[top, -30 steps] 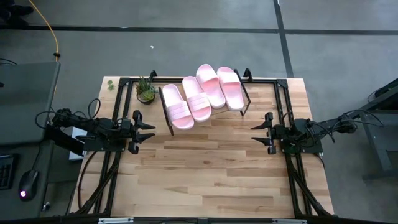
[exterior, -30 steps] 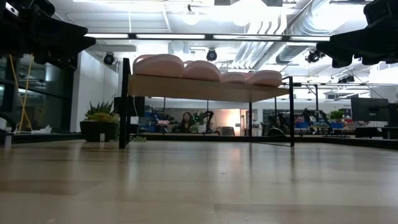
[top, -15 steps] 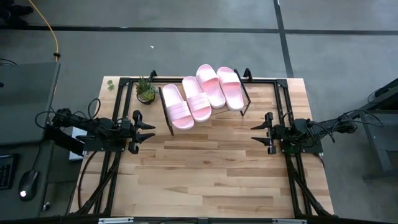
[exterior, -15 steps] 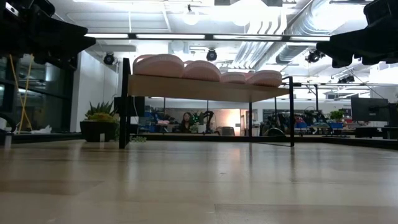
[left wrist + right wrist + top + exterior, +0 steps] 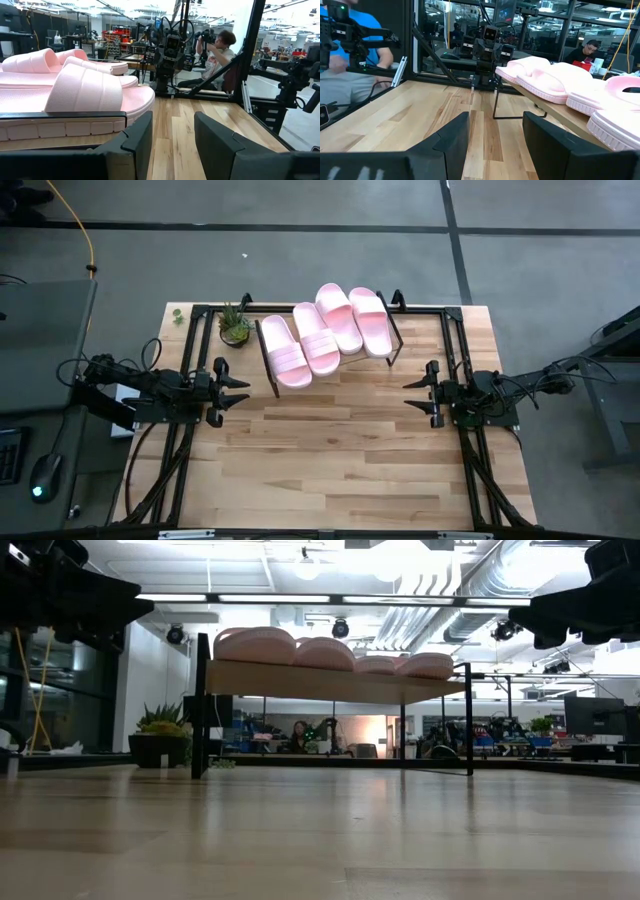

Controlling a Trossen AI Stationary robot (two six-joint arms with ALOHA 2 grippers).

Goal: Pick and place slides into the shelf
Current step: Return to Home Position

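Shelf (image 5: 330,682) holds all four pale pink slides (image 5: 318,340), straps up; left gripper (image 5: 245,391), right gripper (image 5: 408,393) both spread, empty.

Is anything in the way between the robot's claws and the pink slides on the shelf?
No, nothing visible is. All four slides lie on the shelf. The left gripper and right gripper hang open at the table's sides, with only bare tabletop between them and the shelf. The plant stands off beside it.
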